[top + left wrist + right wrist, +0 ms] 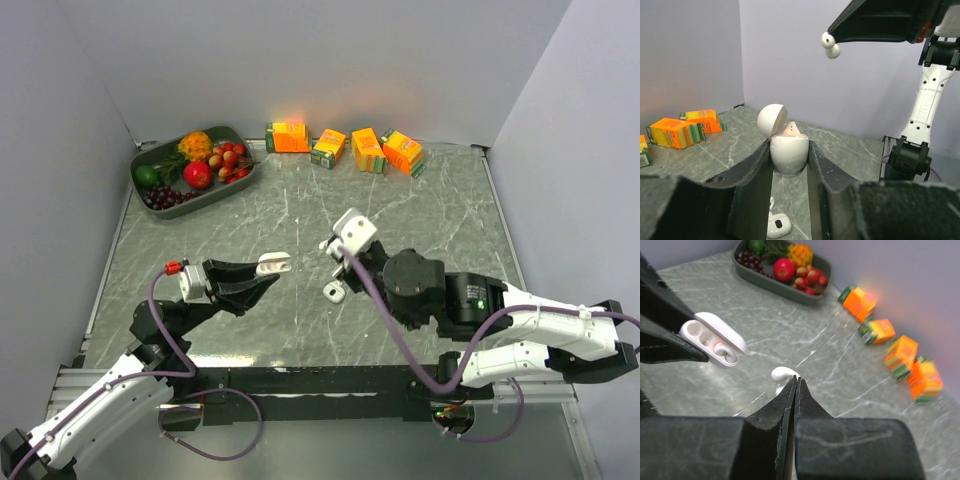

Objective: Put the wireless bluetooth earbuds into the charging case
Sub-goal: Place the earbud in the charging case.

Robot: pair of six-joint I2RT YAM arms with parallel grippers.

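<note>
Top external view: the left fingers (262, 280) are clamped on the case (272, 264) and hold it off the tabletop (440, 200), lid open. From the left wrist we see the case upright between them, gripped by its lower shell, with the lid tipped back. The right fingers (794, 390) are pressed together with an earbud (782, 374) pinched at their very tips. It is near the case but apart from it. From the right wrist, one well in the case holds an earbud. A small white object lies on the tabletop off to the side of the case.

We judge the earbud light, rigid and glossy, so it is likely slippery. Its curved body could twist or pop out of a tip pinch, so we would hold it across its flatter sides and leave the seating end free. The case looks smooth and light too. Gripping the lower shell keeps the hinge and wells clear, and we would press in gently so the case is not pushed out of that grip.
</note>
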